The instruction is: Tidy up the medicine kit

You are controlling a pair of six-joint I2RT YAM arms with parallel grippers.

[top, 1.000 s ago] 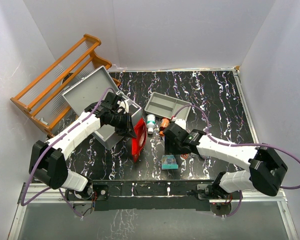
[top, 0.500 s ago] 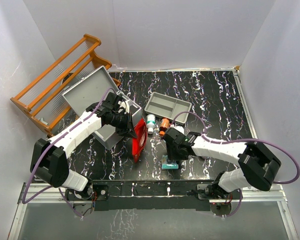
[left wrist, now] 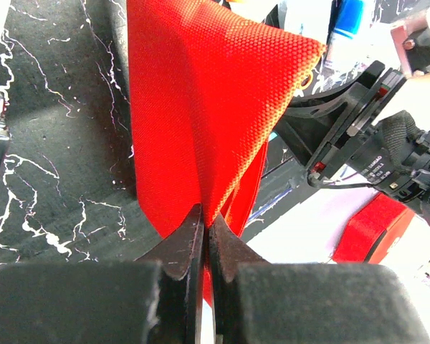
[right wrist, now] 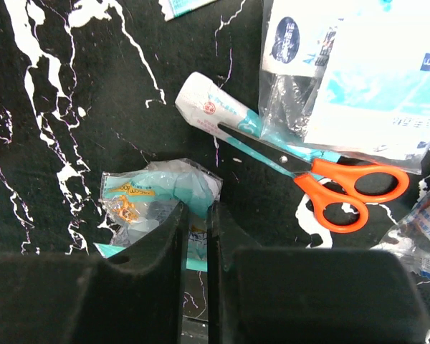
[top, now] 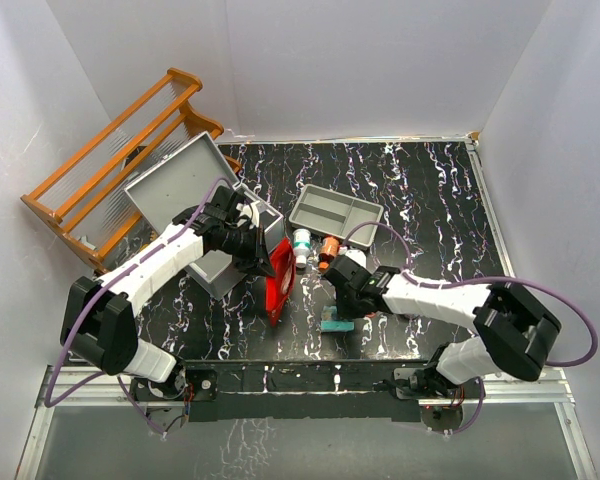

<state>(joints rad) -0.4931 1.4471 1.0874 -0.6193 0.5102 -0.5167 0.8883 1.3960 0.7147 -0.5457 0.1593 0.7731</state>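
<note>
The medicine kit (top: pixel 175 180) is a grey metal case standing open at the left, its lid tilted back. My left gripper (top: pixel 265 262) is shut on the top edge of a red fabric pouch (top: pixel 278 287) and holds it hanging just right of the case. In the left wrist view the pouch (left wrist: pixel 201 107) fills the frame above the closed gripper (left wrist: pixel 206 222). My right gripper (top: pixel 342 298) is shut on a crumpled teal plastic packet (right wrist: pixel 158 197), pinched between its fingers (right wrist: pixel 197 215) low over the black table.
A shallow grey two-compartment tray (top: pixel 335 212) lies behind the middle, with small bottles (top: pixel 301 243) in front of it. Orange-handled scissors (right wrist: pixel 344 190), a white tube (right wrist: pixel 215 107) and sealed gauze packs (right wrist: pixel 358 86) lie near my right gripper. A wooden rack (top: pixel 120 150) stands far left.
</note>
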